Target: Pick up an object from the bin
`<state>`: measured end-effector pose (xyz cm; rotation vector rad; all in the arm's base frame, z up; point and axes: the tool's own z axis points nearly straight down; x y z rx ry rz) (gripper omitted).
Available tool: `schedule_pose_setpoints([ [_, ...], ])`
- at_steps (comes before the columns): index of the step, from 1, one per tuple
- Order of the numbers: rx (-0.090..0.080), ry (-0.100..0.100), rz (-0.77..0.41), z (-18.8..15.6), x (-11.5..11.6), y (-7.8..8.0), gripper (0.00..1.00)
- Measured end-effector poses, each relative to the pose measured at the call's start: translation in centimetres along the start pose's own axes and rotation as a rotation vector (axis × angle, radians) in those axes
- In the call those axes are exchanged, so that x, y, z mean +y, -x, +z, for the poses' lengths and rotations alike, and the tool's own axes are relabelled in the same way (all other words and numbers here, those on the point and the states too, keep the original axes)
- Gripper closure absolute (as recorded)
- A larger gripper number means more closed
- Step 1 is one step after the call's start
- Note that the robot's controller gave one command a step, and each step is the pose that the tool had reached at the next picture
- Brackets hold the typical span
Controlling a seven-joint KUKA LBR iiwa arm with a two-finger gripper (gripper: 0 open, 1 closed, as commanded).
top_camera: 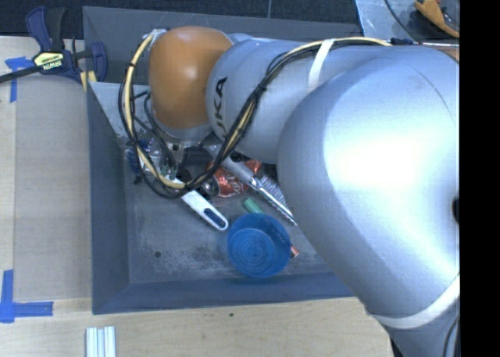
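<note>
Bin: grey metal, sloped walls, scuffed floor; loose items cluster centre to right, left floor bare.
Arm: silver, comes in from the right, covers the bin's right side and whatever lies under it.
Orange cover: round, on the wrist, over the bin's upper-left area; yellow and black cables loop round it.
Gripper: below the cover, low near the floor at upper left; wiring crowds it, so cannot tell if apart or together; nothing seen held.
Blue disc: round, ridged, lid-like, flat on the floor near the front wall; well down-right of the gripper.
Brush: grey bristles, partly under the arm, above the disc.
Red wrapper: crinkled, shiny, touching the brush.
White piece: oblong, handle-like, slotted; nearest loose item, just beside the gripper on its lower-right side.
Green bit: small, between white piece and brush.
Key relation: white piece's long axis runs diagonal, upper left to lower right, near end pointing at the gripper. My guess is a short shift down-right, then closing across its narrow width.
Risk: cables and close neighbours could snag, judging by the crowding.
</note>
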<state>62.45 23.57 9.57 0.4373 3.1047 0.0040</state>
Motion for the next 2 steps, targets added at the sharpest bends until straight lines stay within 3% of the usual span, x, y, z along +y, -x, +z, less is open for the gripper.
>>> schedule_pose_setpoints([
  [2,-0.009,0.007,0.002,-5.4,0.1,0.3,1.0],
])
